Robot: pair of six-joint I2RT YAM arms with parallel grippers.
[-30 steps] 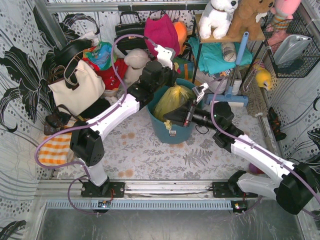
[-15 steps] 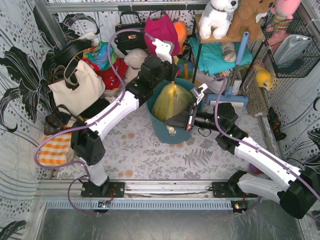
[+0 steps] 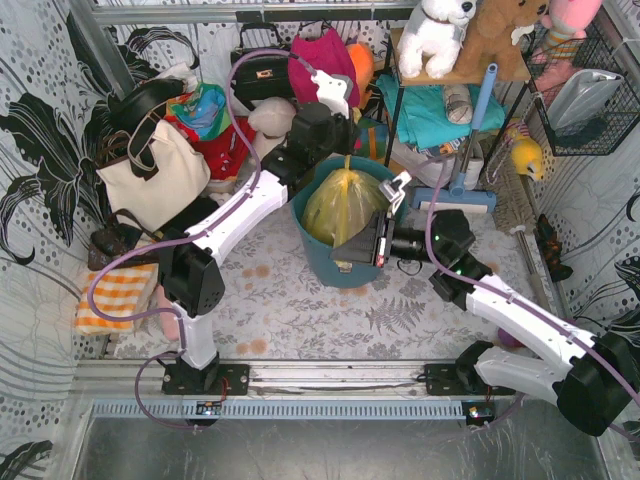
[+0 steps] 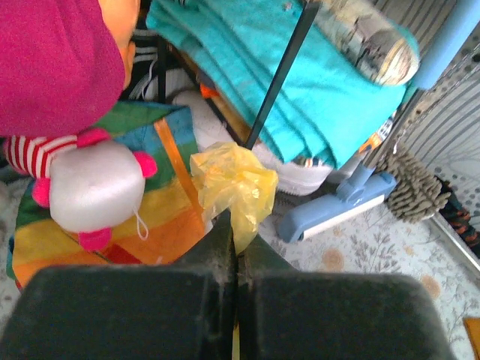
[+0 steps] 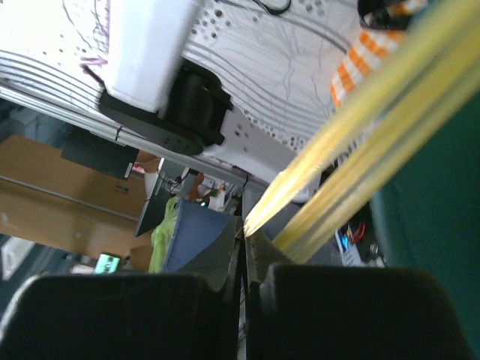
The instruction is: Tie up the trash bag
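Observation:
The yellow trash bag (image 3: 345, 200) stands in the round teal bin (image 3: 322, 262) at the middle of the floor mat, drawn up to a point at its top. My left gripper (image 3: 343, 150) is shut on that gathered top; in the left wrist view a crumpled yellow tuft (image 4: 236, 176) sticks out past the closed left gripper (image 4: 237, 236). My right gripper (image 3: 350, 243) sits at the bag's front side, over the bin rim. In the right wrist view the right gripper (image 5: 243, 232) is shut on a taut yellow strip of bag (image 5: 352, 127), beside the bin wall (image 5: 439, 202).
A cream handbag (image 3: 150, 175) and plush toys lie at the back left. A black shelf with teal cloth (image 3: 430, 105) stands behind the bin, with a blue brush (image 3: 465, 190) beside it. An orange checked cloth (image 3: 115, 295) lies at the left. A wire basket (image 3: 590, 90) hangs at the right.
The right gripper has closed on the bag's front edge. The left gripper has lifted the bag's top up and back, so the bag stands taller.

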